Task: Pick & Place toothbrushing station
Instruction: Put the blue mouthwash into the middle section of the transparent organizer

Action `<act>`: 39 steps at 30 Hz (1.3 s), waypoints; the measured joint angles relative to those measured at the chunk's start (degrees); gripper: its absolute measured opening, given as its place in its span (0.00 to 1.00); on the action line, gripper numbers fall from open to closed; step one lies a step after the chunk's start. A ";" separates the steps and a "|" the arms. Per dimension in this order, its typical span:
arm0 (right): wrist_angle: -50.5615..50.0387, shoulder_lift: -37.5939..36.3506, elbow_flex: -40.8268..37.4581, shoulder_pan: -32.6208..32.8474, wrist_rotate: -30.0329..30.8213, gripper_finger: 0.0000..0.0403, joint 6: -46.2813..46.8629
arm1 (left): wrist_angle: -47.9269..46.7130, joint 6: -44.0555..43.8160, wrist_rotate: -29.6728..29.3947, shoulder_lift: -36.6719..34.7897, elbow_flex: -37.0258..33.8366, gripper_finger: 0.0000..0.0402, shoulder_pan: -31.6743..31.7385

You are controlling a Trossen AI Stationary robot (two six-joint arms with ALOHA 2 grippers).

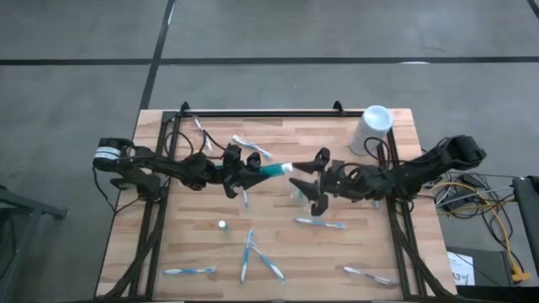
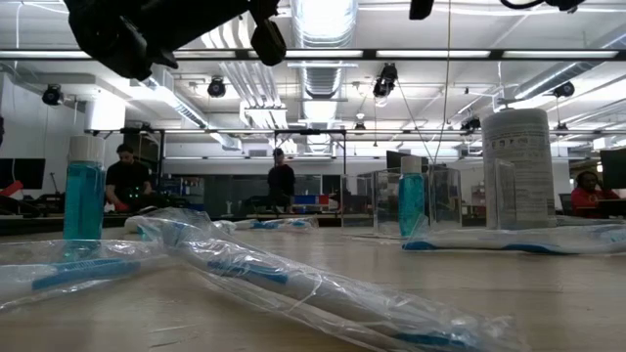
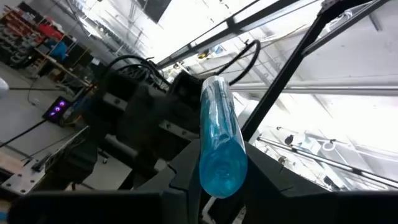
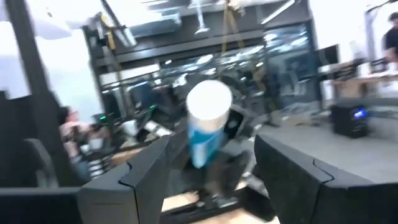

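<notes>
A small blue tube (image 1: 274, 169) with a white cap (image 1: 287, 167) hangs in mid-air over the middle of the table, with my left gripper (image 1: 253, 173) shut on it. The capped end points toward my right gripper (image 1: 318, 179), which comes from the table's right and stands open just beyond the cap. In the right wrist view the cap (image 4: 209, 102) shows ahead, between my two spread fingers. Wrapped blue-and-white toothbrushes (image 1: 320, 223) lie flat on the table. Another blue tube (image 2: 412, 200) stands upright on its base. My left gripper pinches the tube's base end (image 3: 221, 177) between its two fingers. They come from the table's left and lie along the tube. The tube sticks out past the fingertips, tilted a little upward, cap end free, lifted clear of the table.
A tall white cylinder (image 1: 373, 126) stands at the far right corner. Several toothbrushes (image 1: 247, 252) lie along the near half of the table, others (image 1: 251, 147) near the far rail. A second upright tube (image 2: 83, 196) shows in the low view. People are in the room behind.
</notes>
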 joint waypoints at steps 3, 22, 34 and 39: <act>0.02 -0.53 0.00 -0.03 2.31 0.56 -1.02 | 1.77 0.00 0.03 0.02 0.01 0.23 0.01; 0.03 -0.10 1.27 -2.22 1.39 0.56 -0.82 | 2.98 0.48 0.81 0.00 0.50 0.23 0.63; 0.28 -0.07 1.32 -2.38 -1.84 0.56 -0.24 | 1.04 0.48 0.74 0.00 0.46 0.23 1.25; 0.61 0.56 2.47 -2.80 -1.97 0.56 -0.49 | 0.51 0.48 0.76 0.00 0.56 0.23 1.25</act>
